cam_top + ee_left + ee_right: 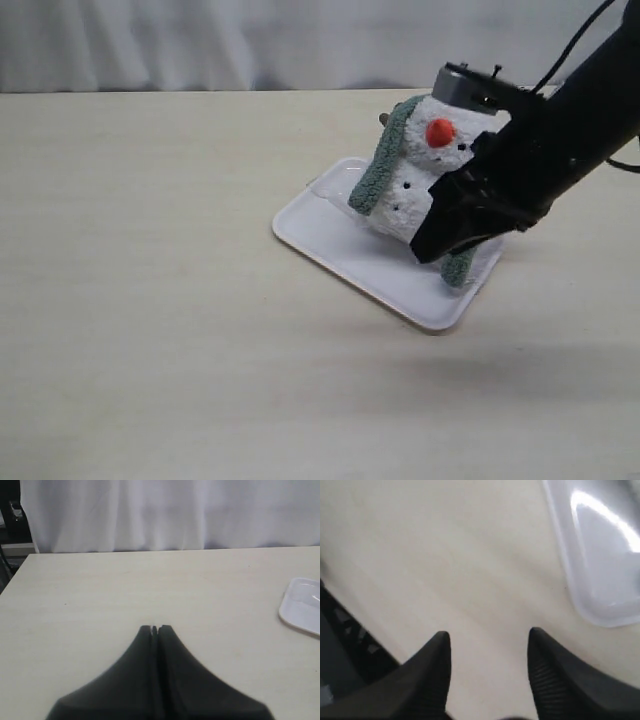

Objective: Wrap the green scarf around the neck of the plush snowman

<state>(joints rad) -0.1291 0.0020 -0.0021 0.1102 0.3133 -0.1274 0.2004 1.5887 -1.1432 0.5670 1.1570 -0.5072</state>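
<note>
- Snowman (425, 185) leaned on tray (330, 235), head toward 1 o'clock; scarf (378, 175) draped down its 9 o'clock side.
- Right claw (489, 637), at snowman's 4 o'clock, gaped empty.
- Left claw (154, 628) pinched shut, empty.

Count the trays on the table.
1: a white rectangular plastic tray, right of centre on the beige table in the exterior view, under the fluffy white plush snowman. The black arm may hide some table behind it.
</note>
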